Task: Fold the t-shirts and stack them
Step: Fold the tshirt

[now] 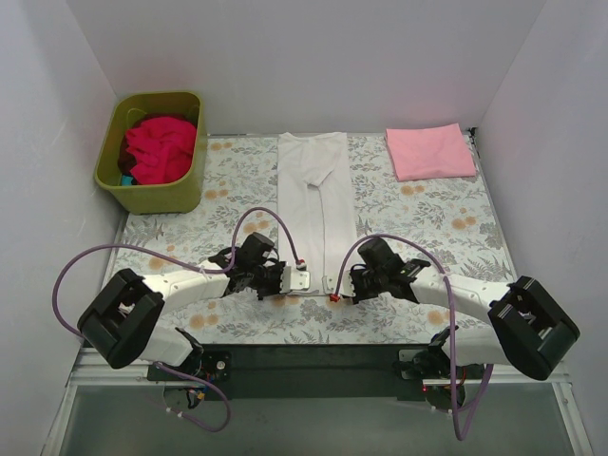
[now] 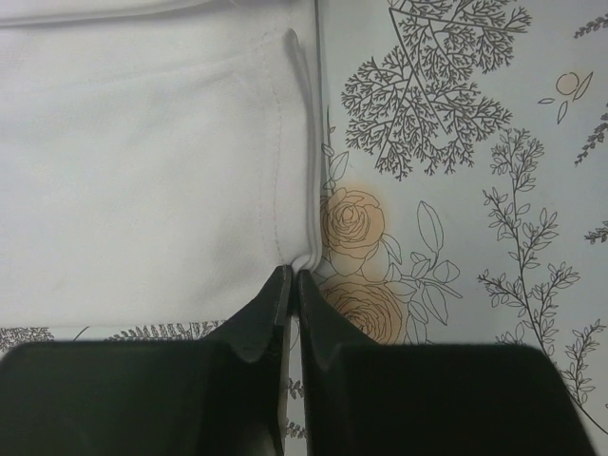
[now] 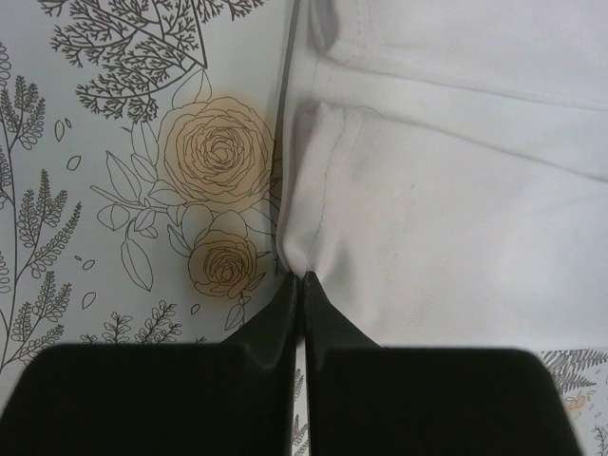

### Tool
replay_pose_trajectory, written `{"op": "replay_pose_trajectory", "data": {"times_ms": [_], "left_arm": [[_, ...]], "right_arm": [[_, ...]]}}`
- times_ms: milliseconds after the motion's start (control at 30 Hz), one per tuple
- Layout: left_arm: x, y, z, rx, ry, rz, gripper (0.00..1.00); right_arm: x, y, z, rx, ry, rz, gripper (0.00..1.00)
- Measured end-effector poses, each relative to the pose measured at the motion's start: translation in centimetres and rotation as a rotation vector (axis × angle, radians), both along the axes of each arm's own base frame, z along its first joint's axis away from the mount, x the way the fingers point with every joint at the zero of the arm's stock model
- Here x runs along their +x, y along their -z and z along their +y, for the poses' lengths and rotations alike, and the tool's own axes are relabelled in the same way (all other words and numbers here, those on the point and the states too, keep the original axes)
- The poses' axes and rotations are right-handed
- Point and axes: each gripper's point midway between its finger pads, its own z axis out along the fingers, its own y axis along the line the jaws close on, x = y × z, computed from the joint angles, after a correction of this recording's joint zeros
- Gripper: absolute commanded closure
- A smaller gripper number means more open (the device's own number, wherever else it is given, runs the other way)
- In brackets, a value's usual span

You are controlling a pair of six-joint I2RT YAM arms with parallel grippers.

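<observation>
A grey-and-orange floral sheet (image 1: pixel 418 223) lies flat, printed with ferns, branches and pale orange roses. An olive-green plastic tub (image 1: pixel 152 198) stands upright at the sheet's far left corner, overlapping its edge. Plain white walls (image 1: pixel 313 57) rise around the sheet on three sides

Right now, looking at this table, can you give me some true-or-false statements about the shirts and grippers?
The white shirt lies as a long narrow strip on the floral sheet. True.
The pink shirt sits in the green tub. False: it lies folded on the sheet, far right; the tub holds red shirts.
The left gripper and right gripper are each shut on the white shirt's near edge. True.
The white shirt is stacked on the pink shirt. False: they lie apart.
</observation>
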Motion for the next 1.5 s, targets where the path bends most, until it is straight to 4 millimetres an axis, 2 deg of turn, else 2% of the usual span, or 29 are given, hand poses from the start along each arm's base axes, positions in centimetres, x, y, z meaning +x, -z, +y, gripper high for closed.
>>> {"op": "replay_pose_trajectory", "data": {"times_ms": [267,533,667,833,900,1000,1133,1300,1500], "left_arm": [[-0.3,-0.7,0.3,0.025,-0.031,0.044,1.0],[-0.2,-3.8,-0.1,-0.007,-0.033,0.037,1.0],[-1.5,-5.1,-0.1,-0.013,-0.009,0.072,1.0],[-3.2,-8.7,-1.0,-0.075,0.006,0.111,1.0],[-3.3,-9.9,-1.0,-0.097,-0.006,0.107,1.0],[-3.1,-10.3,-0.8,-0.108,-0.029,0.105,1.0],[-1.0,-10.1,-0.1,-0.1,-0.094,0.136,1.0],[4.0,-10.7,0.4,-0.124,-0.178,0.135,1.0],[9.2,-10.0,0.4,-0.132,-0.208,0.116,1.0]], "right_arm": [[-0.2,-0.5,-0.9,-0.049,0.04,0.028,0.99],[0.5,-4.8,-0.2,-0.007,0.071,0.007,0.99],[-0.6,-5.3,-0.6,-0.008,0.081,0.042,0.99],[-2.8,-6.8,-1.0,0.018,0.082,0.071,0.99],[-3.1,-7.7,-1.0,0.036,0.08,0.058,0.99],[-2.6,-8.3,-1.0,0.035,0.087,0.052,0.99],[-0.6,-8.6,-0.9,0.011,0.109,0.054,0.99],[3.0,-9.3,-0.7,0.007,0.12,0.038,0.99],[9.1,-10.5,-0.4,0.022,0.141,0.007,0.99]]}}
